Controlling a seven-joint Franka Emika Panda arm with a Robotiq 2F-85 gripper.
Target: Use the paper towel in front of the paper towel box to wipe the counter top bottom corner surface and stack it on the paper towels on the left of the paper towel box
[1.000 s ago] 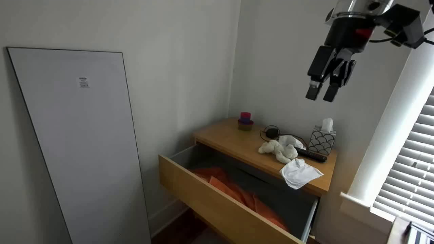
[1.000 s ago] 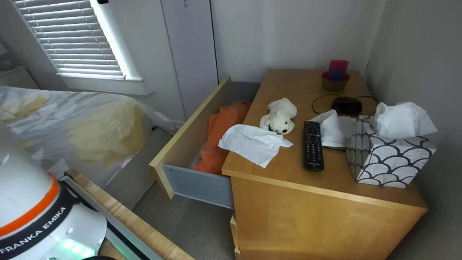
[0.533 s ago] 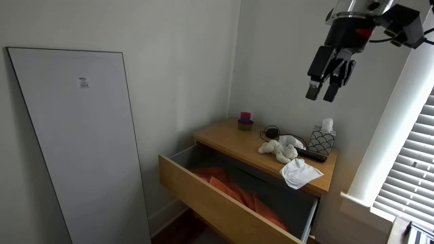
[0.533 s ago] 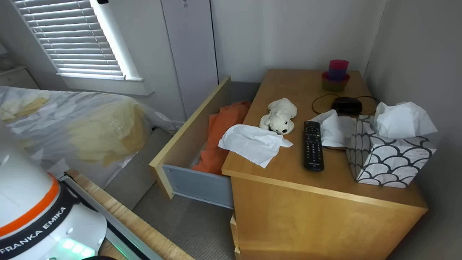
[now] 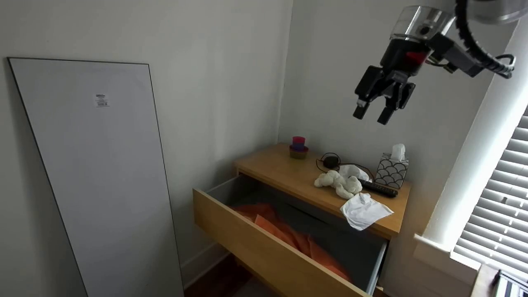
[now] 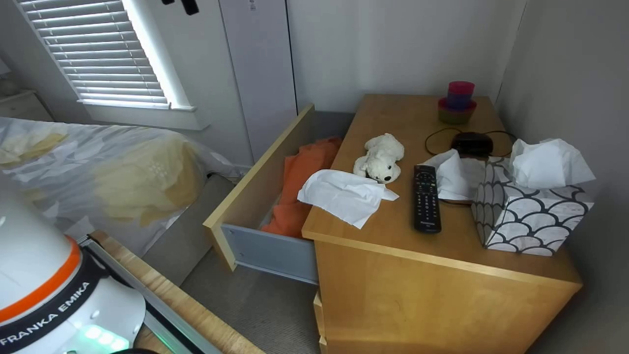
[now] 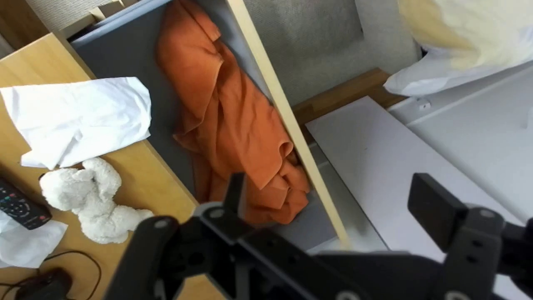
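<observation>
A white paper towel point(image 6: 346, 194) lies spread at the front corner of the wooden counter top point(image 6: 393, 115), partly over its edge above the open drawer. It also shows in the wrist view point(image 7: 83, 118). The patterned paper towel box point(image 6: 535, 216) stands at the back corner with a tissue sticking out. Crumpled paper towels point(image 6: 457, 174) lie beside the box, partly behind the remote; they show in the wrist view point(image 7: 29, 239) too. My gripper point(image 5: 372, 114) is open and empty, high above the counter. Its fingertips point(image 7: 329, 196) stand wide apart over the drawer.
A white stuffed toy point(image 6: 381, 160) touches or nearly touches the towel. A black remote point(image 6: 426, 199), a corded black device point(image 6: 471, 143) and stacked cups point(image 6: 458, 103) are on the top. The drawer point(image 5: 272, 243) is pulled out, holding orange cloth point(image 7: 245, 137).
In the last half second my gripper has moved left in an exterior view, and its fingers are still spread wide. Its fingertips now show at another exterior view's top edge. The objects have not moved.
</observation>
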